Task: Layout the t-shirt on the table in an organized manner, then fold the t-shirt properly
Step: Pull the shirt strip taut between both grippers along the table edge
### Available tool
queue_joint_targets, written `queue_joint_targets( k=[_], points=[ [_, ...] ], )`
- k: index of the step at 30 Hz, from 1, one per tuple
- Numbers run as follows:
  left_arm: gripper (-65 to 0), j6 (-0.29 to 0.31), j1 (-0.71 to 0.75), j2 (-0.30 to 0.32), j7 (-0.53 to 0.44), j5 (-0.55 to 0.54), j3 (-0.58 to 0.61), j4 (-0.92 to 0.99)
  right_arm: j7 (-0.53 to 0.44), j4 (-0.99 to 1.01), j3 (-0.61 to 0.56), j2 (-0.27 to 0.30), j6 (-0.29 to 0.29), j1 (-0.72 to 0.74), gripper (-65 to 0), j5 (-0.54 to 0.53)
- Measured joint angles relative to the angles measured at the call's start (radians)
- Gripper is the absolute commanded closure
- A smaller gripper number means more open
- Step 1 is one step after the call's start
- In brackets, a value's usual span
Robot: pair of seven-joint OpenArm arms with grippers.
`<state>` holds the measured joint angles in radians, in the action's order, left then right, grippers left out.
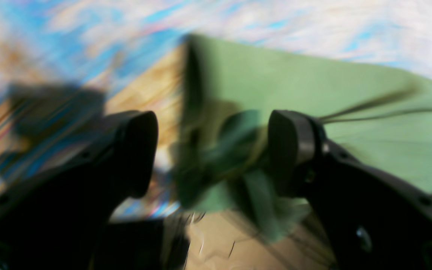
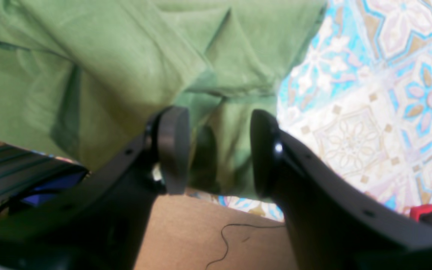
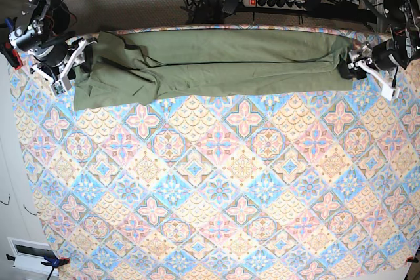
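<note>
The olive-green t-shirt [image 3: 216, 63] lies stretched in a long, loosely folded band along the far edge of the table [image 3: 216, 181]. My left gripper [image 3: 357, 63] is at the band's right end. In the blurred left wrist view its jaws [image 1: 212, 150] stand wide apart around a bunched end of the t-shirt [image 1: 294, 86]. My right gripper [image 3: 72, 70] is at the band's left end. Its jaws [image 2: 219, 150] stand apart, with a hanging fold of the t-shirt [image 2: 107, 56] in the gap over the table's edge.
Cables lie on the floor behind the table. A dark rail [image 2: 13, 168] and brown floor with a thin cable [image 2: 223, 232] show below the edge. A red clamp [image 2: 424, 212] sits on the tablecloth's border [image 2: 369, 112].
</note>
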<state>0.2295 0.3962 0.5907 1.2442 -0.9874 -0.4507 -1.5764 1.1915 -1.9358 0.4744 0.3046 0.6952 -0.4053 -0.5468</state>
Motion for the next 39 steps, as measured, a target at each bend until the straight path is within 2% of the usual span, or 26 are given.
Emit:
queue_joint_targets(
  k=[4,10,15,20,26,28,29,31,33,35,37,39],
  points=[
    [-45.7,0.004,-0.009,-0.035,-0.019,-0.014,0.025,0.002,-0.008,0.0,0.0,-0.001,0.001,0.001,-24.8,-0.003],
    [-45.7,0.004,0.0,-0.046,-0.018,-0.005,0.028,0.002,-0.001,0.0,0.0,0.0,0.0,0.002,-24.8,-0.003],
    [-45.7,0.003,0.0,-0.06,-0.022,0.073,0.027,0.001,0.0,0.0,0.0,0.0,0.0,0.003,-24.8,0.001],
    [-45.7,0.007,-0.002,-0.068,-0.029,0.093,0.027,0.007,-0.004,0.0,0.0,0.0,0.0,0.003,-24.8,-0.002],
    [-45.1,0.014,-0.014,-0.084,-0.043,0.064,0.014,0.063,-0.001,0.0,0.001,0.0,0.0,0.003,-24.8,-0.037],
    [-40.6,0.014,-0.015,-0.1,-0.063,0.068,0.014,0.061,-0.003,0.0,0.001,0.0,0.0,0.004,-24.8,-0.056],
    [-36.1,0.015,-0.016,-0.1,-0.065,0.073,0.012,0.061,-0.004,0.0,0.001,0.0,0.0,0.004,-24.8,-0.056],
    [-24.8,0.053,-0.016,-0.1,-0.069,0.079,0.019,0.063,0.0,0.0,0.002,0.0,0.0,0.003,-24.8,-0.052],
    [-16.7,0.101,-0.013,-0.098,-0.063,0.04,0.045,0.068,-0.001,0.0,0.003,0.0,0.0,0.004,-24.8,-0.052],
    [-13.8,0.159,-0.011,-0.107,-0.051,0.012,0.057,0.07,-0.004,0.0,0.003,0.0,0.0,0.003,-24.8,-0.056],
    [-12.3,0.178,-0.01,-0.111,-0.051,0.006,0.057,0.07,-0.003,0.0,0.003,0.0,0.0,0.003,-24.8,-0.054],
    [-7.5,0.179,-0.011,-0.111,-0.048,0.011,0.056,0.071,-0.003,0.0,0.003,0.0,0.0,0.003,-24.8,-0.052]
  ],
)
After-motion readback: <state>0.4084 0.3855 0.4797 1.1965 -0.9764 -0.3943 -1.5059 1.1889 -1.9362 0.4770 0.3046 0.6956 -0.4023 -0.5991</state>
